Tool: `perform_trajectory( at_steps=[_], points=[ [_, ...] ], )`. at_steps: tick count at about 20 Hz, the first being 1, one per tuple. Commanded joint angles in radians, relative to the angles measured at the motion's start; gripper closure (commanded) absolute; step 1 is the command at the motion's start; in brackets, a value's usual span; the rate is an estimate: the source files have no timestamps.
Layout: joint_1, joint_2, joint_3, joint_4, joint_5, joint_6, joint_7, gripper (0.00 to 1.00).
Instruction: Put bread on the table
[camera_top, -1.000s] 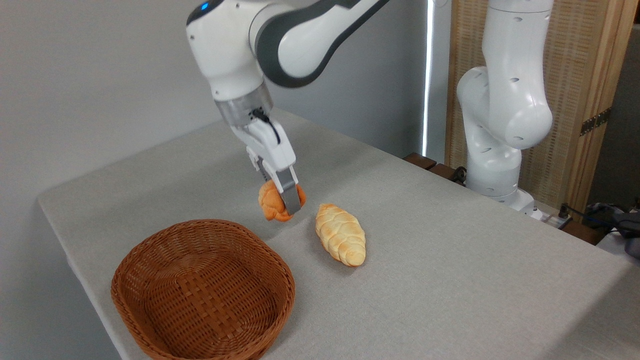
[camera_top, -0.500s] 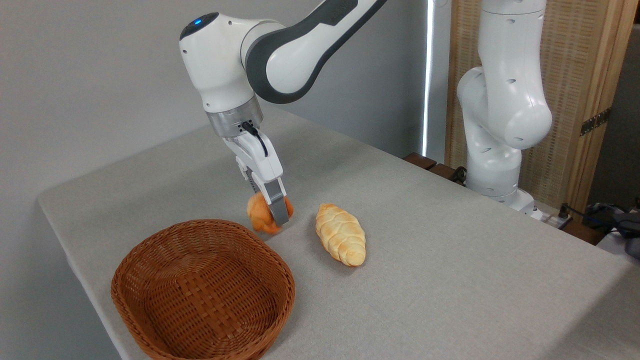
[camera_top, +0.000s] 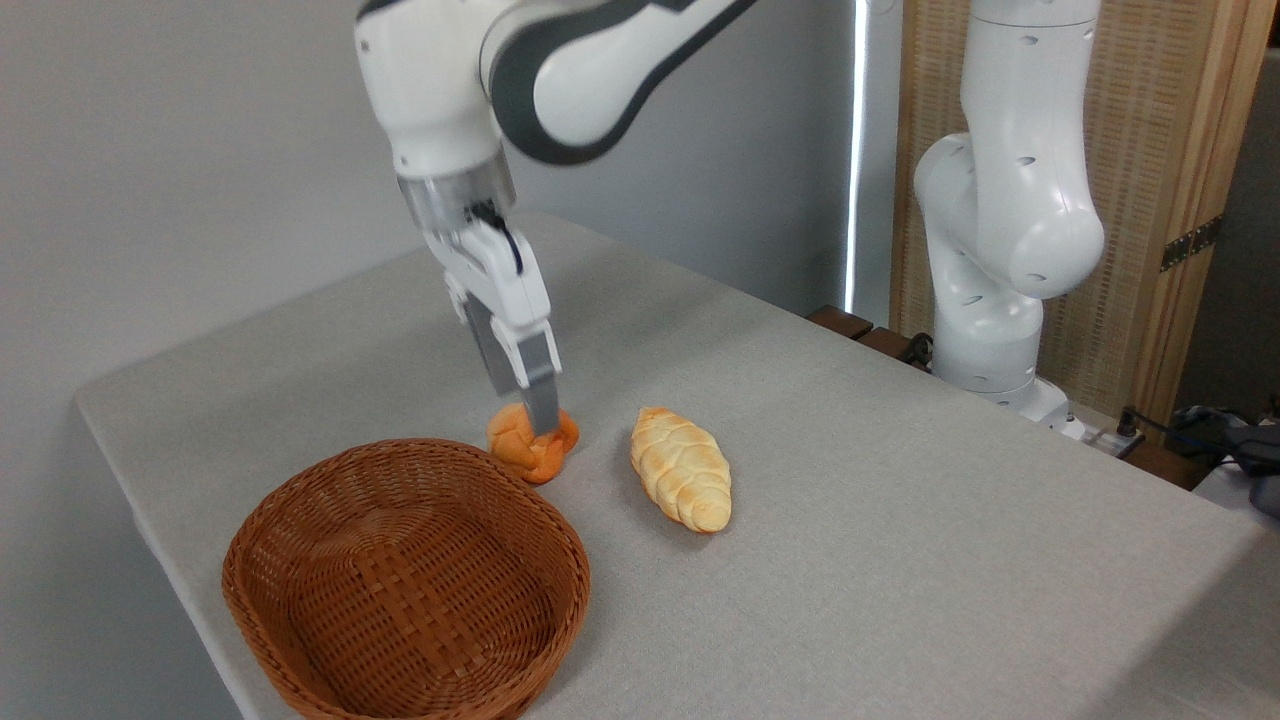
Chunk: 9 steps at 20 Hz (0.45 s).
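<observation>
The bun (camera_top: 532, 443) sits on the tabletop (camera_top: 900, 520), basket (camera_top: 405, 585) at seven o'clock; the claw (camera_top: 540, 420), grip unclear, should lift clear.

Two bread items lay on one bench (camera_top: 900, 560), both counted relative to the basket (camera_top: 405, 585). One was the small golden-orange bread (camera_top: 530, 447), just beyond the basket's far rim. The other was a longer pale braided loaf (camera_top: 682, 468), to the right of the basket and beside the small one. One woven wicker basket was present, and no bread was counted within it. Two robot arms were counted: one reaching over the bench above the basket and carrying a single hand (camera_top: 540, 420), and one white arm (camera_top: 1005, 220) standing well to the right of the basket, beyond the bench's far edge.
</observation>
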Motion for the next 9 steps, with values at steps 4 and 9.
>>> perform_trajectory(
  at_steps=[4,9],
  points=[
    [0.008,-0.048,0.053,0.094,-0.017,-0.01,-0.018,0.0],
    [0.019,-0.033,0.085,0.111,-0.015,-0.005,-0.032,0.0]
  ],
)
